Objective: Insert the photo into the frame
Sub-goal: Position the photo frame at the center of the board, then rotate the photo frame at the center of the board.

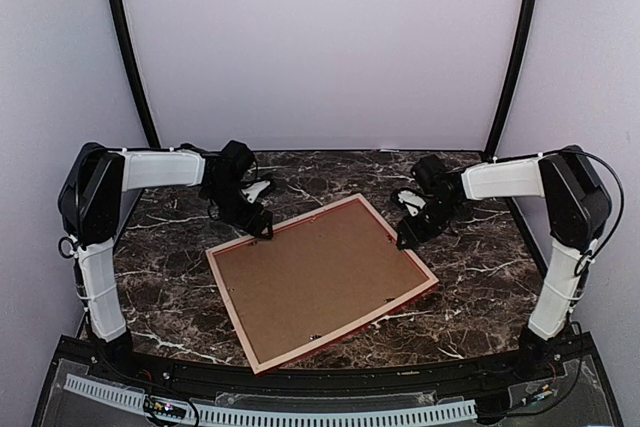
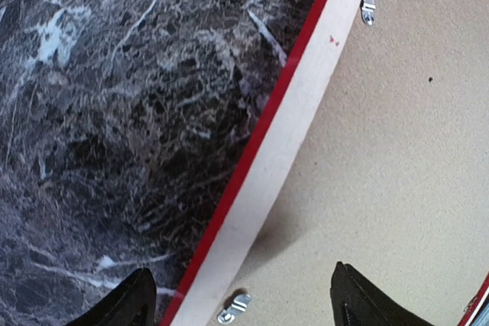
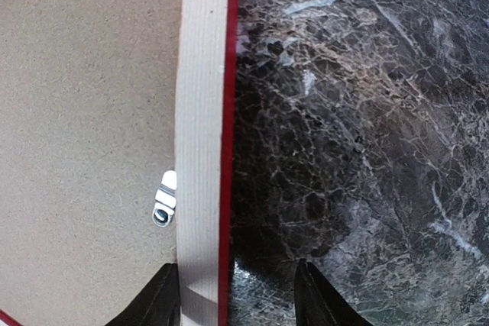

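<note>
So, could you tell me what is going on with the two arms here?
The frame lies face down on the table, with its brown backing board in place. Both arms reach over it. The left gripper is open astride the far-left rail, and the right gripper is open astride the far-right rail. Neither grips anything. The photo is not in view.

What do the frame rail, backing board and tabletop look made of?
The frame rail looks like pale bare wood with faint grain and a red-painted edge. The backing board is probably brown fibreboard: matte, speckled. The tabletop is dark marble or marble-look laminate, white-veined, slightly glossy.
</note>
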Controlling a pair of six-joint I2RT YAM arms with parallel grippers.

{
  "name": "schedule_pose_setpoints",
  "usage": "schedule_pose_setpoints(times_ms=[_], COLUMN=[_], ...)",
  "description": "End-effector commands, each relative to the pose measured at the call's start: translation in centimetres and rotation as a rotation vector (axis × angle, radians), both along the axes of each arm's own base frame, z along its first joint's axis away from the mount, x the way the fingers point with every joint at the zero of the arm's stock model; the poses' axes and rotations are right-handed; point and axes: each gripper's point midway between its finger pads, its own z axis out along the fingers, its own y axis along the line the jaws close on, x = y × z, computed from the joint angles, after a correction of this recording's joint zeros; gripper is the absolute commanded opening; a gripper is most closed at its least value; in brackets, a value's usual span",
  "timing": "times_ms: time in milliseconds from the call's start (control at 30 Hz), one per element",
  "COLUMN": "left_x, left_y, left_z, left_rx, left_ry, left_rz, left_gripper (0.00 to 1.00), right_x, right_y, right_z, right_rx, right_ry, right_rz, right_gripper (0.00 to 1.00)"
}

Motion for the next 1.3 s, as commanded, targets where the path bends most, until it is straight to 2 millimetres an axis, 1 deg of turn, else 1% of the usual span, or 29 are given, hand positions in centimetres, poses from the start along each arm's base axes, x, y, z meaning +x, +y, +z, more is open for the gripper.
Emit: schedule_pose_setpoints(times_ms=[0,100,167,267,400,500,533,633,700,767,867,1000,1033,1067,1100,1133,1167,1267], left_x=[1.3,1.7,1.8,1.9,2.1,2.0,2.0,1.9,1.8,1.6,1.2,-0.4,-1.2,-2.1,-2.5,-3.8,-4.2,-6.8], left_y=[-0.7,-1.0,-1.3,-1.4,-1.5,-1.8,-1.8,-1.4,-1.3,-1.1,-0.9,-0.4,-0.1,0.2,0.2,0.6,0.5,0.4], left_z=[0.2,-0.5,-1.0,-1.8,-2.3,-2.4,-2.5,-2.6,-2.5,-2.3,-2.1,-2.7,-3.0,-3.8,-3.4,-4.4,-3.8,-4.2], left_rx=[-0.005,-0.005,-0.012,-0.009,-0.008,-0.022,-0.023,-0.011,-0.012,-0.018,-0.036,-0.068,-0.077,-0.083,-0.103,-0.105,-0.126,-0.159], left_ry=[-0.003,0.013,0.024,0.041,0.044,0.056,0.059,0.071,0.075,0.077,0.087,0.126,0.134,0.154,0.153,0.180,0.170,0.180], left_rz=[-0.047,-0.051,-0.054,-0.055,-0.053,-0.044,-0.041,-0.002,0.022,0.057,0.121,0.218,0.235,0.267,0.281,0.315,0.324,0.378], left_gripper=[0.78,0.71,0.63,0.58,0.50,0.40,0.38,0.28,0.23,0.22,0.19,0.18,0.18,0.18,0.18,0.18,0.18,0.19], right_x=[0.5,-0.3,-1.2,-1.9,-2.5,-2.9,-3.0,-3.7,-4.2,-4.7,-5.7,-7.4,-7.8,-8.2,-8.5,-8.9,-9.3,-9.9], right_y=[-1.5,-1.8,-1.7,-1.8,-2.2,-2.2,-2.2,-2.4,-2.5,-2.8,-3.0,-3.2,-3.0,-2.8,-2.5,-2.2,-1.9,-0.4], right_z=[1.2,1.9,2.2,2.7,3.4,4.0,4.2,4.5,5.0,5.6,6.0,5.8,5.6,5.4,5.1,4.7,4.2,3.5], right_rx=[0.033,0.088,0.122,0.151,0.163,0.180,0.188,0.218,0.247,0.279,0.314,0.332,0.336,0.345,0.357,0.366,0.373,0.404], right_ry=[-0.040,-0.027,-0.013,-0.001,-0.007,0.000,0.003,0.011,0.007,-0.004,-0.005,0.003,0.009,0.018,0.025,0.035,0.048,0.066], right_rz=[-0.117,-0.174,-0.192,-0.223,-0.259,-0.277,-0.291,-0.340,-0.378,-0.428,-0.488,-0.547,-0.555,-0.562,-0.566,-0.573,-0.576,-0.569], right_gripper=[0.52,0.53,0.54,0.54,0.55,0.55,0.56,0.56,0.56,0.57,0.57,0.59,0.59,0.60,0.61,0.61,0.62,0.66])
